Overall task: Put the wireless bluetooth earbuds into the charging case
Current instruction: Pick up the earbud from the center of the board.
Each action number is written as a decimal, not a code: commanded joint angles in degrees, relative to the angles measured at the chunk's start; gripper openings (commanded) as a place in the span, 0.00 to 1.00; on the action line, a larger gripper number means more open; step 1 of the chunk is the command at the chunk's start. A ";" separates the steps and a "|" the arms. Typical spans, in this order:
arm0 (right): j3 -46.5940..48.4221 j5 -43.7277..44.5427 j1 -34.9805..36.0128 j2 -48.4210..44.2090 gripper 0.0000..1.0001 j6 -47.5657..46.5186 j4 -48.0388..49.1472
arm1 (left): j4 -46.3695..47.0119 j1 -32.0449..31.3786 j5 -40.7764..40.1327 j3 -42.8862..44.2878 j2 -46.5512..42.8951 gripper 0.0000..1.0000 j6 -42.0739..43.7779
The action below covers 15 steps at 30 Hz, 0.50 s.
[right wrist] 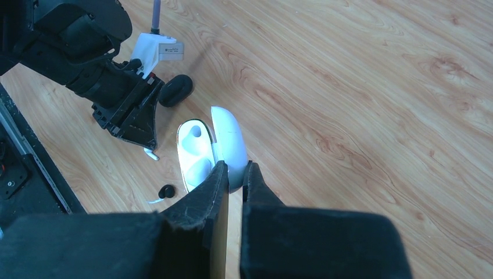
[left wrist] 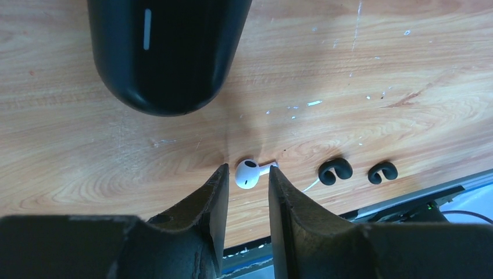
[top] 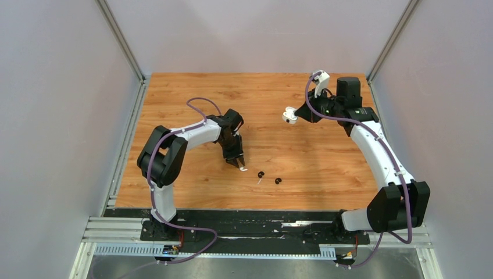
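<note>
**Left.** My left gripper (left wrist: 245, 185) is low over the light-brown wooden tabletop (left wrist: 407, 87). Its jaws are parted a little way and have hold of nothing. A small white short-stemmed earbud (left wrist: 249, 173) lies on the wood just off the fingertips, in line with the gap between them. I cannot tell whether either finger touches it. Beyond the earbud rests a glossy black rounded charging case (left wrist: 168, 52) with a pale bar on its face.

**Centre.** To the right of the white earbud, apart from it and from each other, lie a small black curled earbud (left wrist: 335, 171) and a second black curled earbud (left wrist: 382, 172).

**Right.** My right gripper (right wrist: 235, 170) is well apart from these. Its jaws are pinched nearly together on the lid of a glossy white oval charging case (right wrist: 228, 136). The case is open, with its moulded wells facing the wrist camera.
</note>
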 commanded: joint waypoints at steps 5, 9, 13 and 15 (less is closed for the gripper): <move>-0.28 -2.18 -0.63 -1.44 0.00 1.14 1.93 | -2.93 -1.39 -4.02 -1.43 -4.35 0.42 1.36; -0.71 -2.75 -0.59 -1.04 0.00 1.21 1.93 | -1.31 -2.41 -4.46 -2.79 -5.35 0.40 1.03; -0.78 -2.67 -0.62 -1.75 0.00 1.32 1.86 | -0.06 -2.43 -4.43 -1.86 -4.10 0.37 1.20; -1.06 -2.31 -0.72 -2.50 0.00 1.10 1.69 | 0.41 -2.51 -4.11 -1.50 -3.72 0.37 1.19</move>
